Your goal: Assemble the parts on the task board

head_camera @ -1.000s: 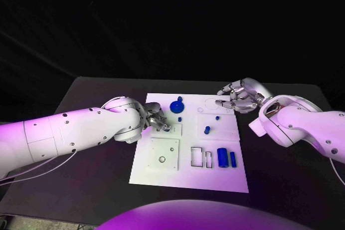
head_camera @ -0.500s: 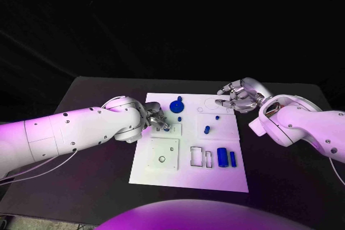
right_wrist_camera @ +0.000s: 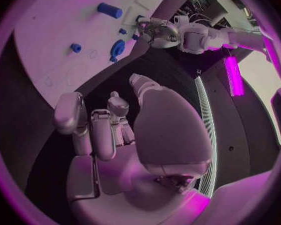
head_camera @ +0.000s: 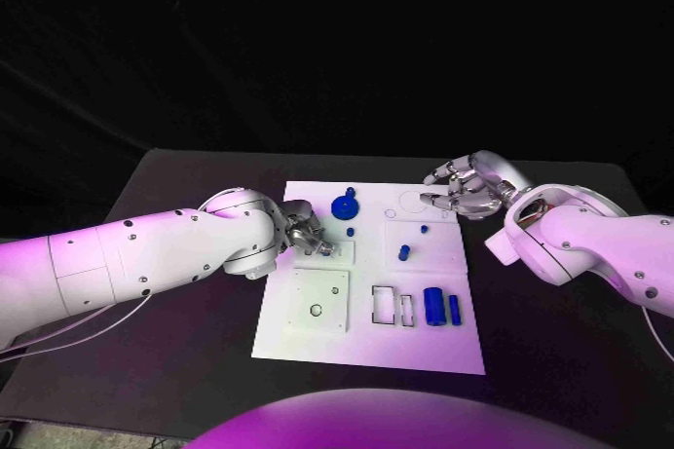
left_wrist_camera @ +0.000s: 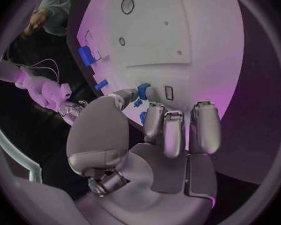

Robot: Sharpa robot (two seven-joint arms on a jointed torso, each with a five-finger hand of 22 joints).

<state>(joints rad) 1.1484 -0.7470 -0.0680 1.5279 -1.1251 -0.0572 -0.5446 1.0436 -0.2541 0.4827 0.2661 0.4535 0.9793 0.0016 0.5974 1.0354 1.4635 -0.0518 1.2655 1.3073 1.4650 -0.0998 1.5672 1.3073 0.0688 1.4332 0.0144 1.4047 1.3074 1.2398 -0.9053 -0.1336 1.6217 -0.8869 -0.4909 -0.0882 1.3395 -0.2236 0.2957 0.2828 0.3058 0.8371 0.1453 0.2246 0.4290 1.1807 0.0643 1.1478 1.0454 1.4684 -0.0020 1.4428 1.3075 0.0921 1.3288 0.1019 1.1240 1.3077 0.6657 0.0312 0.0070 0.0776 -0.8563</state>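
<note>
At the left hand (head_camera: 299, 233) fingertips, near the task board (head_camera: 368, 347) left edge, a small blue part (left_wrist_camera: 142, 89) sits pinched btwn thumb and a finger, other fingers curled alongside; the left wrist view shows the part right at the tips w/ two more small blue bits just below it, can't tell if those are pegs already seated or loose. Step in hand looks like seating this piece into the board by the fingertips. To do it well, I'd judge: keep the pinch light, bring the part down square to the board, don't let the curled fingers drag across the surface, release only once it sits flush. Right hand (head_camera: 468, 191) hovers off the board's far right corner, fingers curled in, holding nothing as far as the right wrist view shows; well apart from the left hand's work. Just beyond the left fingertips stands the blue disc part (head_camera: 344, 209), close enough to knock if the hand swings outward. A small blue peg (head_camera: 403, 253) stands further toward the right hand, and two blue cylinders (head_camera: 441, 308) lie well back from both hands beside empty rectangular slots (head_camera: 392, 307). Square plate outline (head_camera: 320, 299) sits on the near side of the left fingers, not obstructing.
</note>
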